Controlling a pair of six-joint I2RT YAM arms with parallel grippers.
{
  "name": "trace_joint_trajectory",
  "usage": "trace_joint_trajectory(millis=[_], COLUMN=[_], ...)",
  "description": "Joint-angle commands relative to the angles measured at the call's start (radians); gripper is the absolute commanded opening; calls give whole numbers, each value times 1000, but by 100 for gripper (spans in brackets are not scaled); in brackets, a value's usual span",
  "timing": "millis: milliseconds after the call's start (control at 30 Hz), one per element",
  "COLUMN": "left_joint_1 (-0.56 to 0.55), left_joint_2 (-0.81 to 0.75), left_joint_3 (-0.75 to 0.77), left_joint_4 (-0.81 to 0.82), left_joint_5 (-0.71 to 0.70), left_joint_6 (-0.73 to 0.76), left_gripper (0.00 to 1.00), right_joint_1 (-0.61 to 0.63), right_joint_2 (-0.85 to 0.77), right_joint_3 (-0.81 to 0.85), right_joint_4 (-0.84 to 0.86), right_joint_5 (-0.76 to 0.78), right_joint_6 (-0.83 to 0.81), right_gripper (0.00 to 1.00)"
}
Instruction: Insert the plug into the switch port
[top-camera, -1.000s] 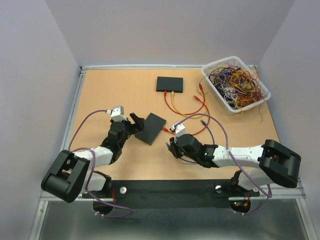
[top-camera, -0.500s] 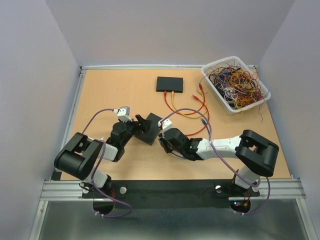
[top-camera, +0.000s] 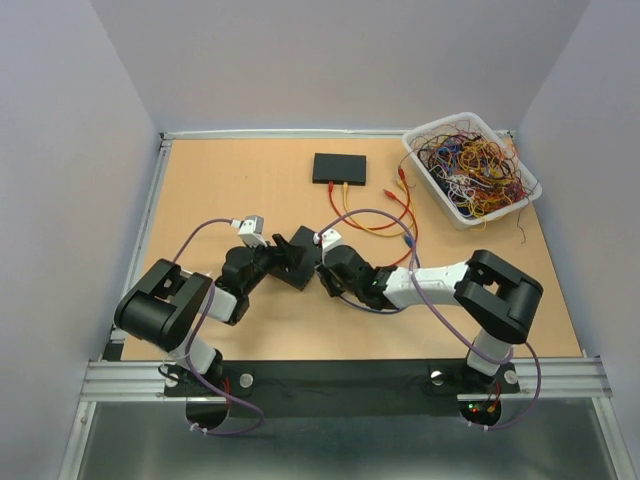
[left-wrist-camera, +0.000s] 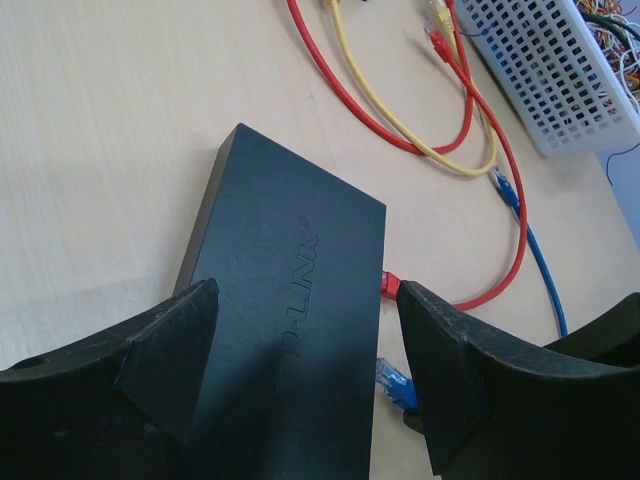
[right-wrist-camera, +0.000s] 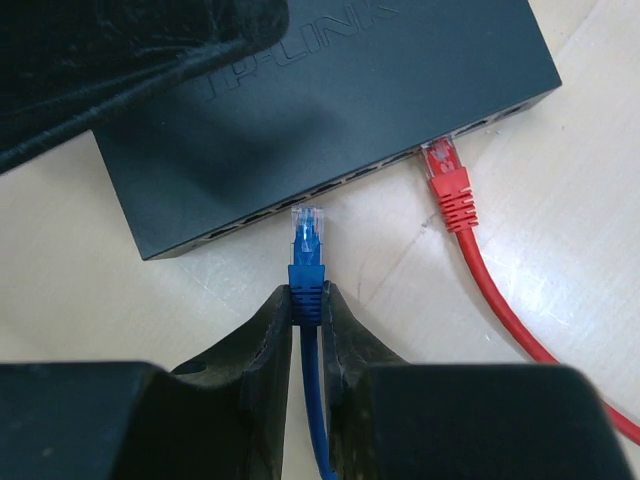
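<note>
A black TP-LINK switch lies mid-table; it also shows in the left wrist view and the right wrist view. My left gripper is open and straddles the switch, one finger at each long side, with the right finger a little apart from the edge. My right gripper is shut on the blue plug by its boot. The clear tip of the plug points at the port row and stops just short of it. A red plug sits in a port further right.
A second black switch stands at the back with yellow and red cables running from it. A white basket full of tangled cables stands at the back right. The blue cable trails right across the table.
My right gripper has moved left with the blue plug up to the switch's port side. My left gripper has moved right over the switch.
</note>
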Motion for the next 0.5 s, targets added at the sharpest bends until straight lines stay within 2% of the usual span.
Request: trace_joint_trajectory(millis=[0, 467], left_joint_1=[3, 1], left_joint_2=[4, 35], left_joint_3=[7, 22], left_joint_4=[35, 42], left_joint_5=[33, 62], left_joint_6=[8, 22], left_gripper=[83, 81], right_joint_1=[-5, -5], right_joint_2=[13, 43], right_joint_3=[59, 87], right_joint_4=[-3, -37], right_joint_5=[-29, -38], right_joint_6=[-13, 2], right_gripper=[0, 0])
